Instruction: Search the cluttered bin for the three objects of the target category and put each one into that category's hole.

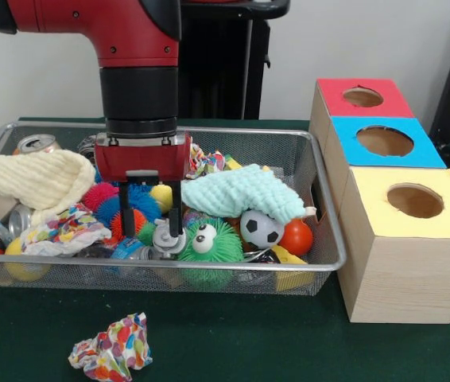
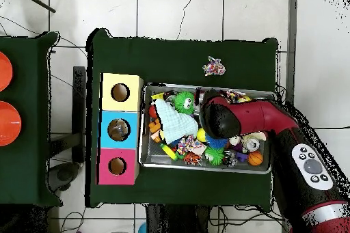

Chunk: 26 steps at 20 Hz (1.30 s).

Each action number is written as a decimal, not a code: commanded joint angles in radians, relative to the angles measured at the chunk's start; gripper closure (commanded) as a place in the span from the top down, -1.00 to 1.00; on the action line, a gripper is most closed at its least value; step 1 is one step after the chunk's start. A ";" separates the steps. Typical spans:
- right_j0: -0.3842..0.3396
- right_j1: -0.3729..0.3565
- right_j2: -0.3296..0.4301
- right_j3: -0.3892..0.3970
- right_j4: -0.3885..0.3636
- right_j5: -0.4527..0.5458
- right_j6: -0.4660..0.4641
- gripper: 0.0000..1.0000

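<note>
My gripper [image 1: 152, 226] hangs inside the wire mesh bin [image 1: 320, 199], its two black fingers spread open over the clutter. An orange spiky ball [image 1: 136, 221] and a blue spiky ball [image 1: 133, 199] lie between and behind the fingers. The right fingertip [image 1: 176, 225] touches a silver crushed can [image 1: 161, 243]. A green fuzzy ball with googly eyes [image 1: 209, 243] sits just to its right. The hole boxes stand beside the bin: red [image 1: 364, 97], blue [image 1: 384, 142], yellow [image 1: 414, 200]. From overhead the arm [image 2: 225, 119] covers the gripper above the bin [image 2: 147, 158].
A mint cloth [image 1: 241, 195], a cream cloth [image 1: 30, 179], a soccer ball [image 1: 261, 229], a red ball [image 1: 296, 237], cans [image 1: 36, 144] and crumpled paper [image 1: 62, 231] crowd the bin. One crumpled colourful paper [image 1: 112, 352] lies on the green table in front, also visible from overhead as a paper wad [image 2: 214, 66].
</note>
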 commanded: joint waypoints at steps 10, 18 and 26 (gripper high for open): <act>-0.033 0.012 0.012 0.045 0.011 0.095 -0.107 1.00; -0.055 0.021 0.028 0.048 0.005 0.090 -0.130 1.00; -0.048 0.022 0.022 0.041 -0.015 0.085 -0.132 1.00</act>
